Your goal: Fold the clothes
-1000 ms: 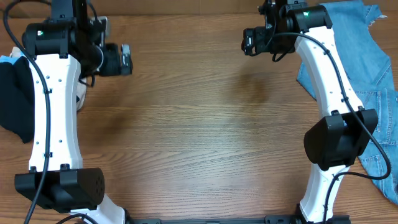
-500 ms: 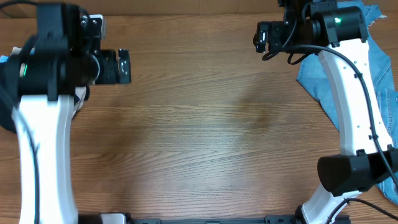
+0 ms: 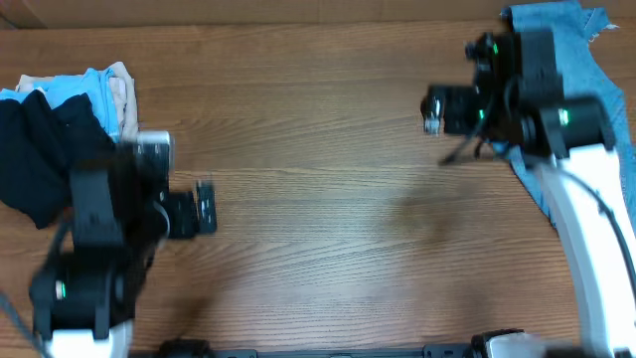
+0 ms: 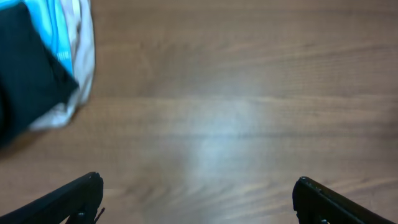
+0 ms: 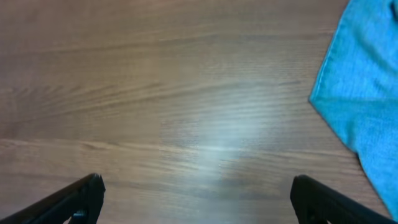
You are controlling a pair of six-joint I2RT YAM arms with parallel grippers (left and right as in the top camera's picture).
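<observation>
The clothes, a black T-shirt [image 3: 38, 164], lie crumpled at the table's left edge and show as a dark mass [image 4: 25, 74] at the top left of the left wrist view. My left gripper [image 3: 205, 209] hovers to the right of the shirt, apart from it. Its jaws stand wide open over bare wood [image 4: 199, 199], with nothing between them. Across the table at the far right, my right gripper [image 3: 432, 109] is also wide open and empty [image 5: 198, 199]. Both arms look blurred in the overhead view.
Pale blue and beige garments [image 3: 99, 88] lie against the far side of the shirt, also seen from the left wrist [image 4: 78, 50]. Light-blue denim jeans [image 3: 586, 45] cover the far right corner, their edge showing at the right [image 5: 367, 93]. Wooden tabletop [image 3: 318, 199] lies between the arms.
Both arms have swung toward the near side of the table. The left one pulled off the far-left corner and uncovered the garment pile; the right one shifted right. Jaws stayed open.
</observation>
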